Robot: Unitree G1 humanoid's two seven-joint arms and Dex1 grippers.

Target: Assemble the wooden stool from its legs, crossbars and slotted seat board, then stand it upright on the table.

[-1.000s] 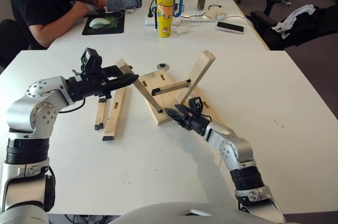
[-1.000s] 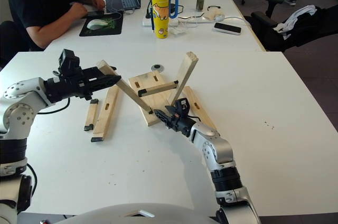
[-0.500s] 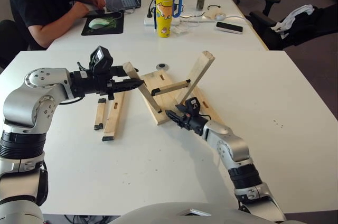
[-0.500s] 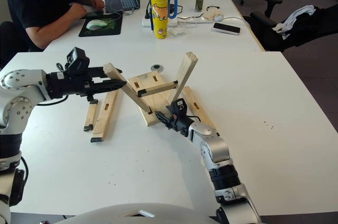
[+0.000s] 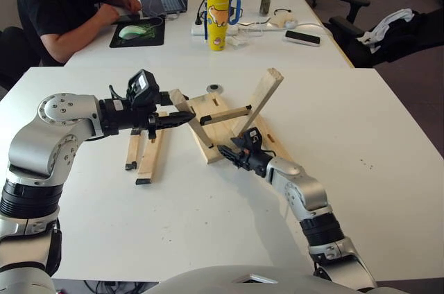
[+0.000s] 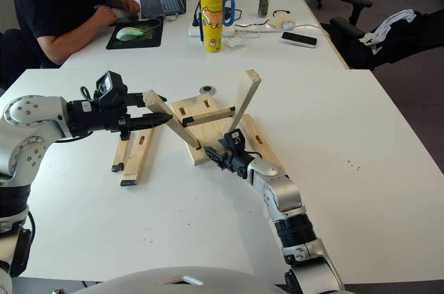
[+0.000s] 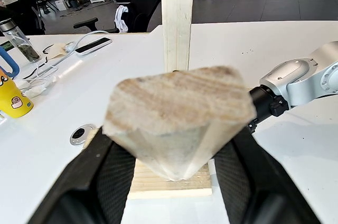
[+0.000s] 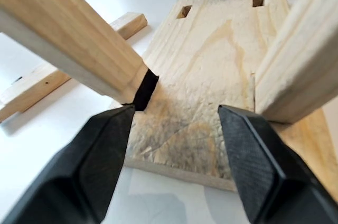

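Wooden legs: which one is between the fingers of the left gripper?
The leg leaning toward the robot's left, its top end in the left gripper. The other standing leg leans right, free.

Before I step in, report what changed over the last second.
The left gripper, shut on the tilted pale wooden leg, swung its upper end rightward toward the slotted wooden seat board. The open right gripper at the board's near edge, the second slanted leg, the black-tipped crossbar and the loose wooden bars stayed put.
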